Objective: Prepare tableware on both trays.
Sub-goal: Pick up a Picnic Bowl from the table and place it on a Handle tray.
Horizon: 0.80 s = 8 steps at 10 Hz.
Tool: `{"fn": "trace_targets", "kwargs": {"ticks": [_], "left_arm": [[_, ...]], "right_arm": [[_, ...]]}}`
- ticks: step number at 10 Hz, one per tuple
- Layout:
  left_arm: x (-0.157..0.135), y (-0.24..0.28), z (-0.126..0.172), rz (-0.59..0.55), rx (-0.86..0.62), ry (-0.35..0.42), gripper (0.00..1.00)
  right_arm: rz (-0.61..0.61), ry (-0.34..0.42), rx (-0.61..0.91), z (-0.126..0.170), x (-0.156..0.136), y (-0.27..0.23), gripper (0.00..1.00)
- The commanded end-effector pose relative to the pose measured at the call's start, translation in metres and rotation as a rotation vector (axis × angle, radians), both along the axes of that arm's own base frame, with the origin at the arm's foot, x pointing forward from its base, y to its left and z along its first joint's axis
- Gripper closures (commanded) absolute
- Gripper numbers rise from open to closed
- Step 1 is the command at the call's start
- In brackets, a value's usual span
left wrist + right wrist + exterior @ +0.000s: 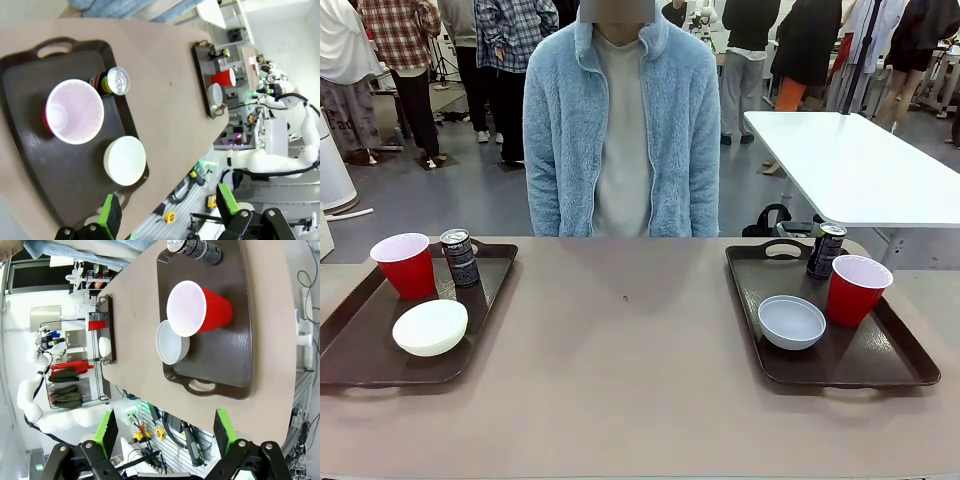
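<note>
Tableware, left tray: red plastic cup with pale inside (406, 264) upright at the far left corner; small dark drink can (460, 257) upright just beside it, toward the table's middle; small round white bowl (430, 327) nearer the robot, apart from both.
Tableware, right tray: second red plastic cup (857, 289) upright at the outer side; small pale grey round bowl (791, 322) just beside it; second dark can (826, 250) upright at the far edge by the handle.
Trays: two large dark brown rectangular plastic trays, left tray (360, 350) and right tray (895, 362), flat on the tan tabletop (620, 380), well apart, one at each side.
Left gripper (167, 210): jaws spread wide, nothing between the green pads; hangs high on the robot's side, short of the left tray.
Right gripper (165, 427): jaws spread wide, holding nothing; hangs high on the robot's side, short of the right tray.
Person: pale blue fleece jacket (620, 120), standing at the far side.
</note>
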<state>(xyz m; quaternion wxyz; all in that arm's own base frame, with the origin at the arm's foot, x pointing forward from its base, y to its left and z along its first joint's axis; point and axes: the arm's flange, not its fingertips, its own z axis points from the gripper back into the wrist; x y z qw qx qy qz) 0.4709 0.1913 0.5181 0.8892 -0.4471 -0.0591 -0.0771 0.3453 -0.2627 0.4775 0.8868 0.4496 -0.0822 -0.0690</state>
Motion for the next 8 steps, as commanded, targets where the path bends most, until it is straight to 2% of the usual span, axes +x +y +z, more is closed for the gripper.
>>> {"fn": "trace_targets", "kwargs": {"ticks": [1, 8], "left_arm": [[-0.0021, -0.0006, 0.0021, -0.006, 0.006, 0.000, 0.00], [-0.0021, -0.0006, 0.0021, -0.006, 0.006, 0.000, 0.00]], "right_arm": [[0.002, 0.005, -0.004, -0.0006, -0.0015, -0.0011, 0.00], [0.002, 0.005, -0.004, -0.0006, -0.0015, -0.0011, 0.00]]}}
